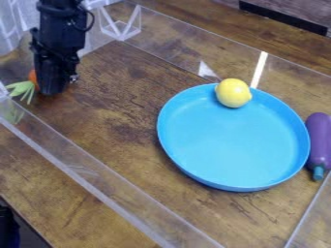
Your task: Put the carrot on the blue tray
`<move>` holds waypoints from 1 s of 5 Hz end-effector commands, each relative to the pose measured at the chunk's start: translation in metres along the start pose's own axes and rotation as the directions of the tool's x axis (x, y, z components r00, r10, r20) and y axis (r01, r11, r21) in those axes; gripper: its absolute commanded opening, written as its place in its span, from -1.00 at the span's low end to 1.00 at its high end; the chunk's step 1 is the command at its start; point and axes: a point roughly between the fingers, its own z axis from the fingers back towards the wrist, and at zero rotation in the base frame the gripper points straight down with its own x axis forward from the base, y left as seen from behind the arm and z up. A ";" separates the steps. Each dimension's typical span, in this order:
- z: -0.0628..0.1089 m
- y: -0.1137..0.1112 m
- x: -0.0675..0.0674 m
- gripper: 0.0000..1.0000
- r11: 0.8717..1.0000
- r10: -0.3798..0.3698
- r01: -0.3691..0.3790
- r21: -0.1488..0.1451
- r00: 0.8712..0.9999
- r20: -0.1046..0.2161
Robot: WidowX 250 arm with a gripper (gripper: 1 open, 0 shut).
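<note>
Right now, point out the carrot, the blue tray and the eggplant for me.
carrot [22, 91]: camera view, on its green leafy top, left of the gripper.
blue tray [246, 145]: camera view, on its bare floor.
eggplant [318, 140]: camera view, on its purple body, right of the tray.
</note>
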 end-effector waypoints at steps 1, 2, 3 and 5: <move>0.025 0.012 -0.001 -1.00 0.999 0.025 -0.027 0.041 0.998 0.058; 0.037 0.012 -0.003 -1.00 0.998 0.020 -0.024 0.056 0.997 0.071; 0.056 -0.004 -0.001 -1.00 0.996 0.052 -0.057 0.062 0.995 0.083; 0.071 -0.024 0.009 1.00 0.992 0.100 -0.107 0.060 0.990 0.098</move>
